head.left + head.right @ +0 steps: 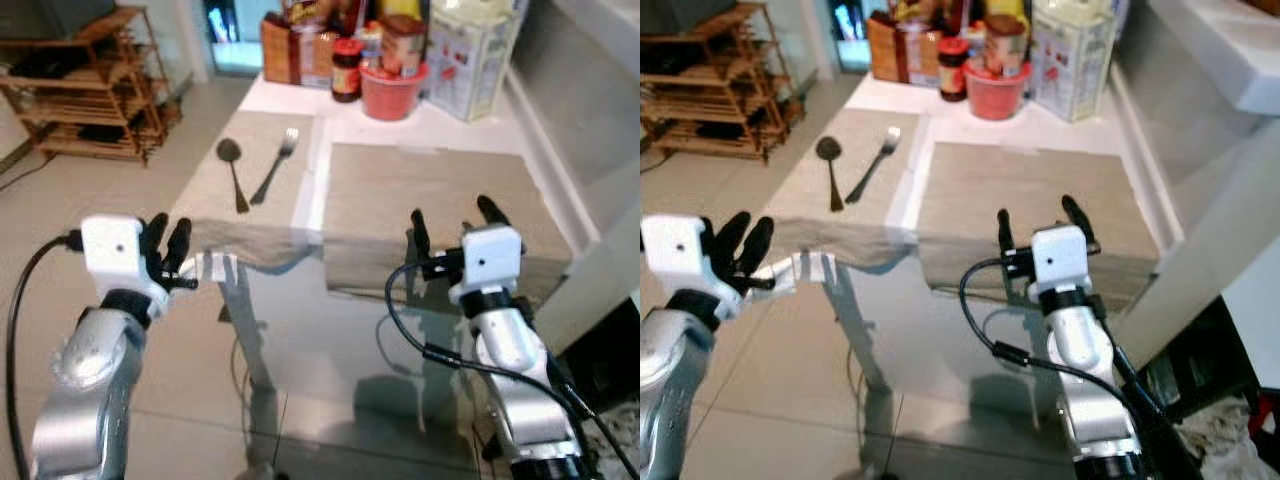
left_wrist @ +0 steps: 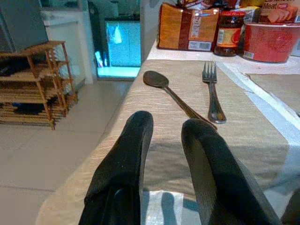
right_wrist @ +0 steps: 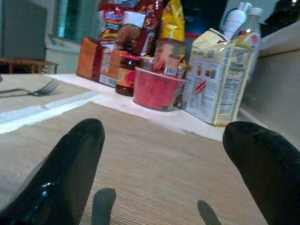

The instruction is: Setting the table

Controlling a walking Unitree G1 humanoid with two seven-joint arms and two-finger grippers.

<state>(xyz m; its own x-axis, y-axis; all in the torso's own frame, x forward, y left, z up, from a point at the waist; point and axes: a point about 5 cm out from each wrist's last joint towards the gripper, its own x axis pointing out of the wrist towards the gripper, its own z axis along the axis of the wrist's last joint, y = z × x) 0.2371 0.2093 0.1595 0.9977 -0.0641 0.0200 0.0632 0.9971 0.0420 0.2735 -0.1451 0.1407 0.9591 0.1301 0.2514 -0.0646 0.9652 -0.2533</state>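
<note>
Right now both arms are raised at the near edge of the white table, neither one holding anything. The left gripper hangs just off the near left corner, beside the overhanging edge of the left placemat; its two black fingers stand close together with only a narrow gap between them, and nothing sits in that gap. The right gripper hovers over the near edge of the right placemat, its jaws spread wide, empty as well; whether the fingertips touch the cloth I cannot tell.

On the left placemat lie a spoon and a fork, side by side, heads pointing away from the robot, well ahead of the left gripper. At the far end of the table stand a red bowl, a dark jar, a carton and some food packets. A wooden rack stands on the tiled floor to the left.
</note>
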